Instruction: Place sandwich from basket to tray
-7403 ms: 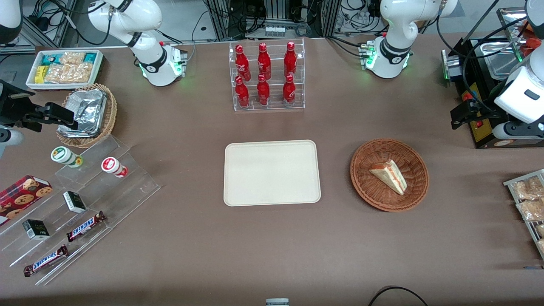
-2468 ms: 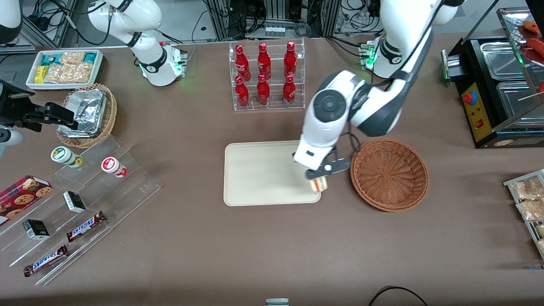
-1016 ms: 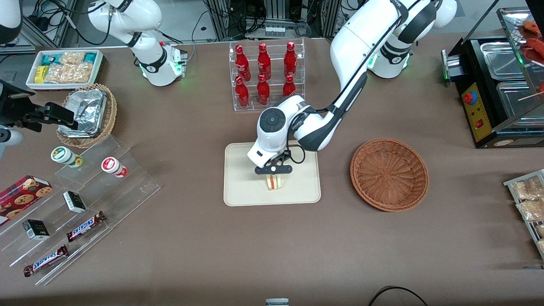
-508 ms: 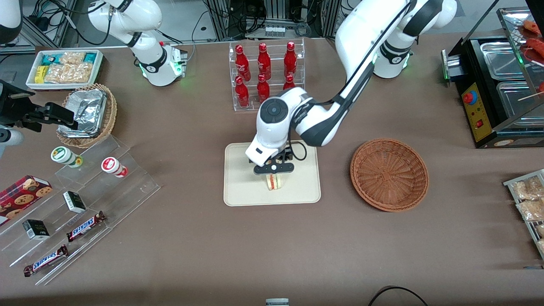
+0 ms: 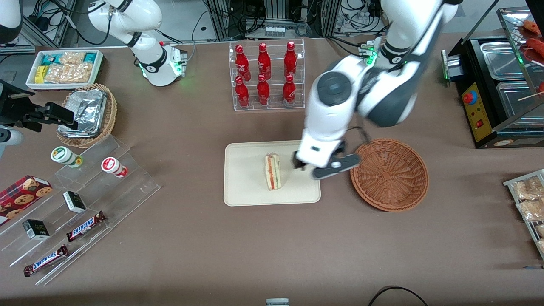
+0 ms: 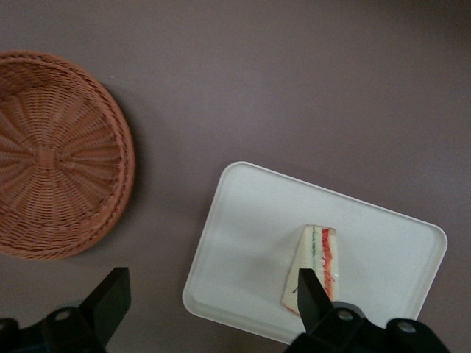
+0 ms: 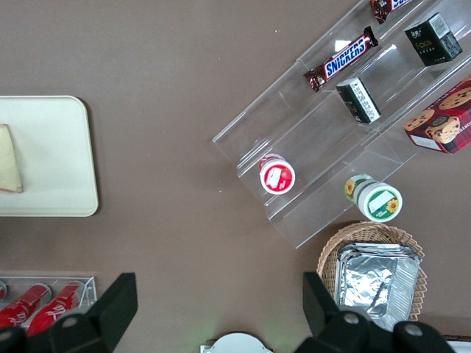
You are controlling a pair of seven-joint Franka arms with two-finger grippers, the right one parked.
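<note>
The sandwich (image 5: 272,171) stands on its edge near the middle of the cream tray (image 5: 246,187), filling layers facing up. It also shows in the left wrist view (image 6: 318,268) on the tray (image 6: 250,235), and in the right wrist view (image 7: 9,158). My left gripper (image 5: 324,168) is open and empty, raised above the tray's edge nearest the basket, apart from the sandwich. Its black fingers (image 6: 110,300) stand wide apart in the left wrist view. The reddish-brown wicker basket (image 5: 389,174) is empty beside the tray, toward the working arm's end; it also shows in the left wrist view (image 6: 51,154).
A clear rack of red bottles (image 5: 267,76) stands farther from the front camera than the tray. Toward the parked arm's end are an acrylic stepped shelf with snacks (image 5: 80,199), a lighter wicker basket with foil (image 5: 87,112) and a white snack bin (image 5: 63,68). A black food warmer (image 5: 497,85) stands at the working arm's end.
The gripper has let go of the sandwich, risen and moved off toward the basket. The sandwich stays standing on the tray.
</note>
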